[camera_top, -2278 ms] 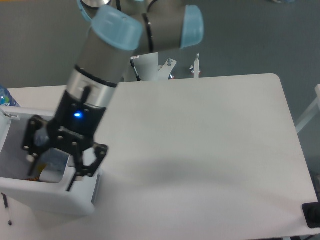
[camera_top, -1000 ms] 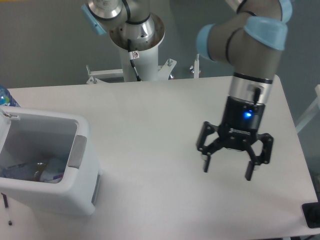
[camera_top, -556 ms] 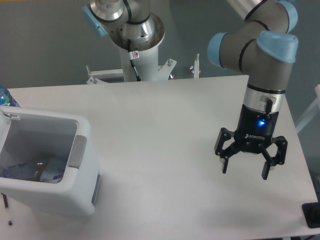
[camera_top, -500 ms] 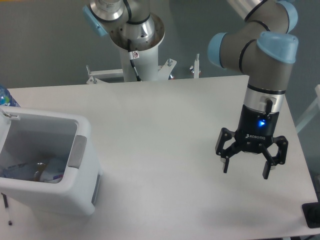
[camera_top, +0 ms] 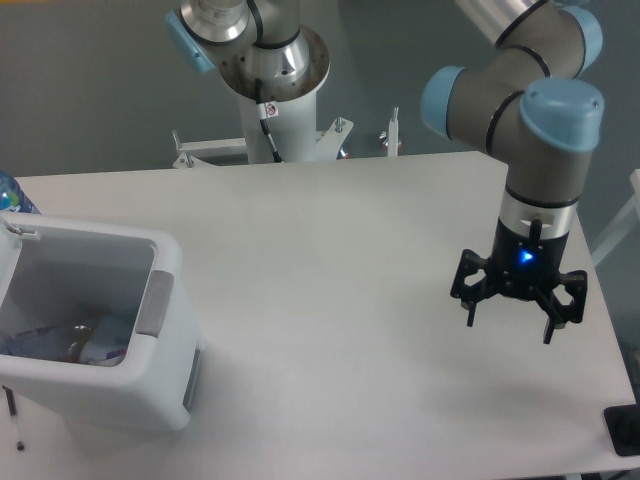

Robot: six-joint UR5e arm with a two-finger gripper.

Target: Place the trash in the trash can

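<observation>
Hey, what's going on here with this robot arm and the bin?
A UR5e arm is clearing trash into the white trash can at the table's left edge. Some trash already lies at the bottom of the can, though the pieces are too blurred to tell apart. The gripper hangs open and empty above the right side of the table, far from the can. No trash shows on the tabletop.

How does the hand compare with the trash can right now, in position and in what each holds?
The hand hangs over the right side of the table, while the trash can stands at the left edge. The hand is open and holds nothing, while the trash can has items lying at its bottom. The hand is dark, the trash can white. Both open wide, the hand downward, the can upward.
</observation>
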